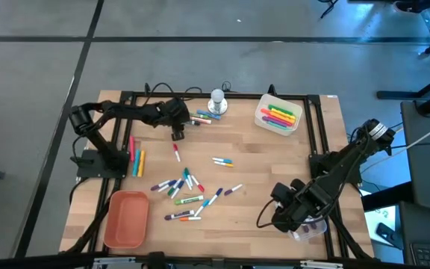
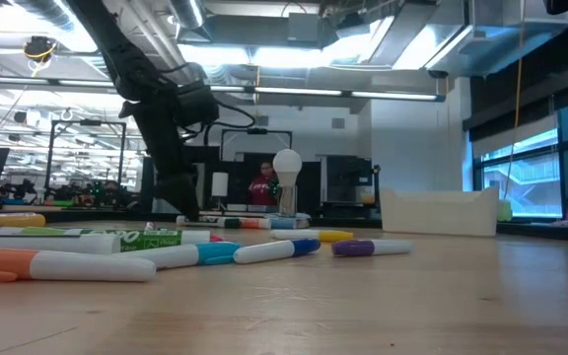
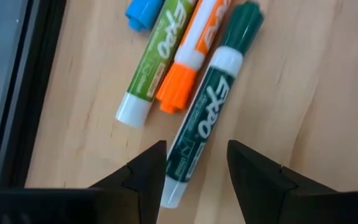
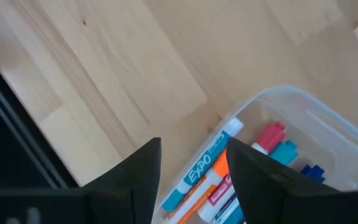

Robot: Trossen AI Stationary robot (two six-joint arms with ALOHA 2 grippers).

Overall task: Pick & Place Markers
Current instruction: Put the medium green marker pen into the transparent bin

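My left gripper [image 3: 194,168] is open at the table's far side [image 1: 178,132], fingers pointing down. Its tips stand on either side of the white end of a dark green marker [image 3: 207,118], which lies flat beside an orange marker [image 3: 188,65] and a light green one [image 3: 154,59]. More markers lie scattered mid-table [image 1: 185,187] and in a row near the left arm's base [image 1: 135,157]. My right gripper [image 4: 191,168] is open at the near right [image 1: 290,215], above a clear tub [image 4: 303,106] that holds several markers [image 4: 210,168].
A white tray of markers [image 1: 278,116] sits at the far right. A silver-white round knob object [image 1: 216,101] stands at the far edge beside my left gripper. An orange bin [image 1: 125,218] sits at the near left. Black rails [image 1: 316,127] frame the wooden top.
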